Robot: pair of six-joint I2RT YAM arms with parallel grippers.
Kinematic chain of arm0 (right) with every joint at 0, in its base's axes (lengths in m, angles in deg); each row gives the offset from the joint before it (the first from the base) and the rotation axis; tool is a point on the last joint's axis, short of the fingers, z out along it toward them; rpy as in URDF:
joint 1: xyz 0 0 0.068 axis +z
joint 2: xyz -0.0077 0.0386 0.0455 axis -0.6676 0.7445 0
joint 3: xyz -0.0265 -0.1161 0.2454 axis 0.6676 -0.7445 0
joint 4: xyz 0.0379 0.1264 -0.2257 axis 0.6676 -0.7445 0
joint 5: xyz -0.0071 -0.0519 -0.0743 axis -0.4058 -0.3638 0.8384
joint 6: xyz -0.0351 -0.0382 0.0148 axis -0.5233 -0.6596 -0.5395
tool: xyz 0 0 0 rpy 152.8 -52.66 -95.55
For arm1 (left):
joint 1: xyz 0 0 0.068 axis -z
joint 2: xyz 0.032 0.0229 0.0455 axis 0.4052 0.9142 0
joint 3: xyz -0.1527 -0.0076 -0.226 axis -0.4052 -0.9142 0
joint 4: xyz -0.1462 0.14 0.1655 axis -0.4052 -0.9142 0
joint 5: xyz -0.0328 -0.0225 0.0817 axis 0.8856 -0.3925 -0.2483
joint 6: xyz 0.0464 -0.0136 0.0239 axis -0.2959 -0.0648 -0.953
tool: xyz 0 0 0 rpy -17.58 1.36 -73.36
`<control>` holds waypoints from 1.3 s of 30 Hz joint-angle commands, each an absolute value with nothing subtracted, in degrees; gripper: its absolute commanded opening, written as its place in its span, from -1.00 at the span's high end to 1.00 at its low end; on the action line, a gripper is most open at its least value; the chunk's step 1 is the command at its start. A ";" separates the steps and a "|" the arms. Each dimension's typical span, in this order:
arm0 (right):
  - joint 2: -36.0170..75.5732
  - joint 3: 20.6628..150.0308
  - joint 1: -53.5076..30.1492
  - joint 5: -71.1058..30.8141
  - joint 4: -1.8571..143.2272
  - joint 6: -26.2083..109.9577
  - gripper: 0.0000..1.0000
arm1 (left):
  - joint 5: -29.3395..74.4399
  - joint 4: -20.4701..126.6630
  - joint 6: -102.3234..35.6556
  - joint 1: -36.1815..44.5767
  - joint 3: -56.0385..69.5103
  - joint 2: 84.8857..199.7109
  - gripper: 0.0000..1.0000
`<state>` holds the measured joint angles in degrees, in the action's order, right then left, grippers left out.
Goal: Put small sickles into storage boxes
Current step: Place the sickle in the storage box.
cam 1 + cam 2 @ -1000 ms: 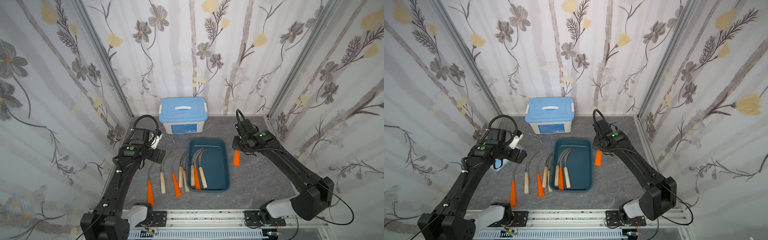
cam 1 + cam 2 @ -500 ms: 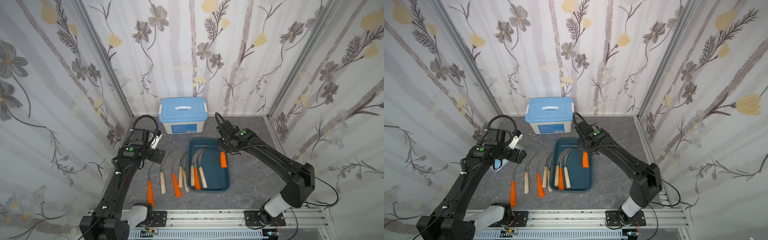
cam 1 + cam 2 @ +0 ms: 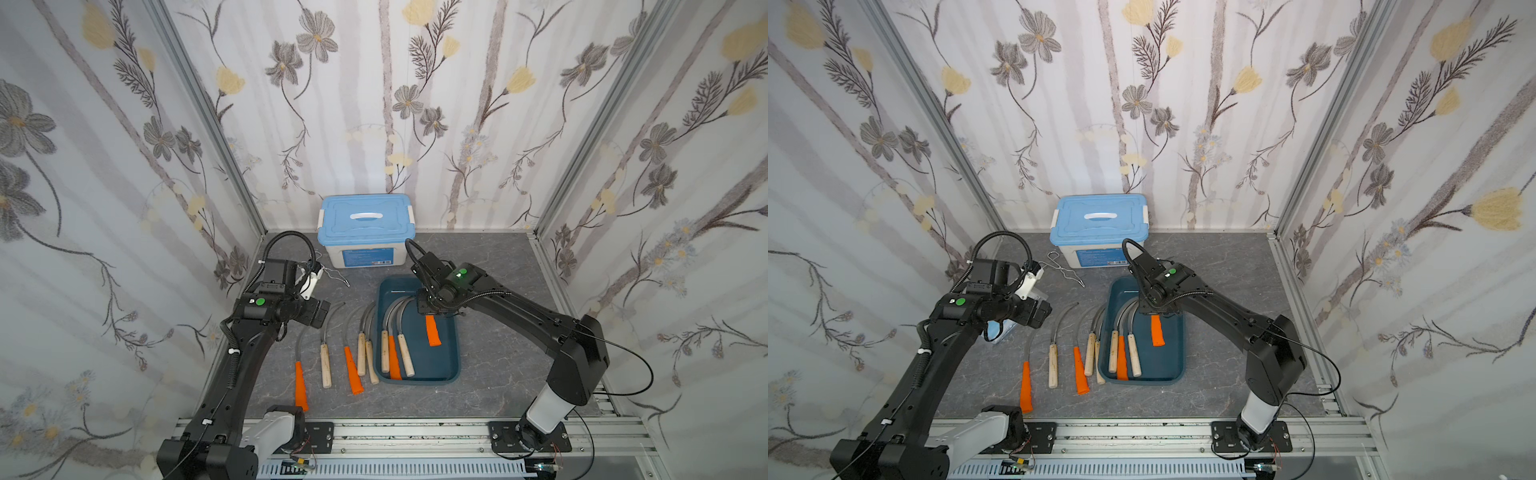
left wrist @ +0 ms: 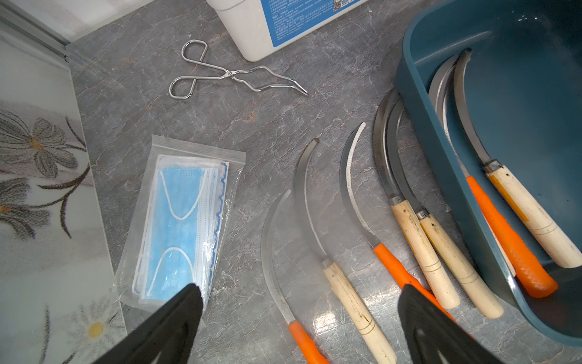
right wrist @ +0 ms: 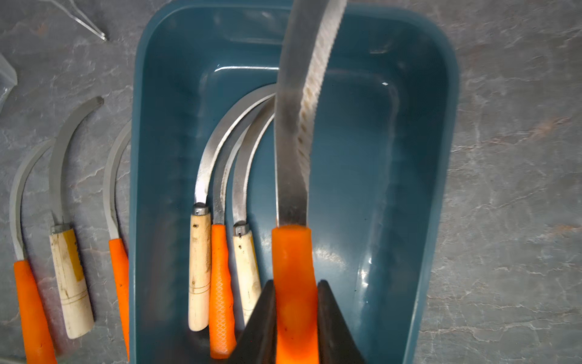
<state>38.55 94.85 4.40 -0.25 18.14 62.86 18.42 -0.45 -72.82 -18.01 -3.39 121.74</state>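
The dark teal storage box lies at the table's middle, seen too in the right wrist view. Three small sickles rest along its left side. My right gripper is shut on the orange handle of another sickle, held above the box's right half with its blade pointing toward the far end. Several more sickles lie in a row on the table left of the box. My left gripper hangs open above their blades, holding nothing.
A white box with a light blue lid stands behind the teal box against the back wall. Wire tongs and a bag of blue face masks lie at the far left. Flowered walls close in three sides.
My right gripper has carried the orange-handled sickle leftward, from right of the teal box to above its inside. The left arm has not moved.
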 commanded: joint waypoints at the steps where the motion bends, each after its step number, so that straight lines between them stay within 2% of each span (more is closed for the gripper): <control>1: 39.48 95.53 5.42 -1.26 20.89 63.97 0.59 | 18.14 -1.08 -72.76 -18.01 -3.46 121.38 -1.00; 39: 51.91 97.71 12.18 -11.75 24.56 64.91 0.59 | 17.50 -1.01 -73.58 -18.01 -5.59 118.85 -1.00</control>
<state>51.38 97.43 12.07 -10.39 22.49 64.15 17.57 -1.15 -72.90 -18.01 -5.49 119.07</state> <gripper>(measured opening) 0.203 0.997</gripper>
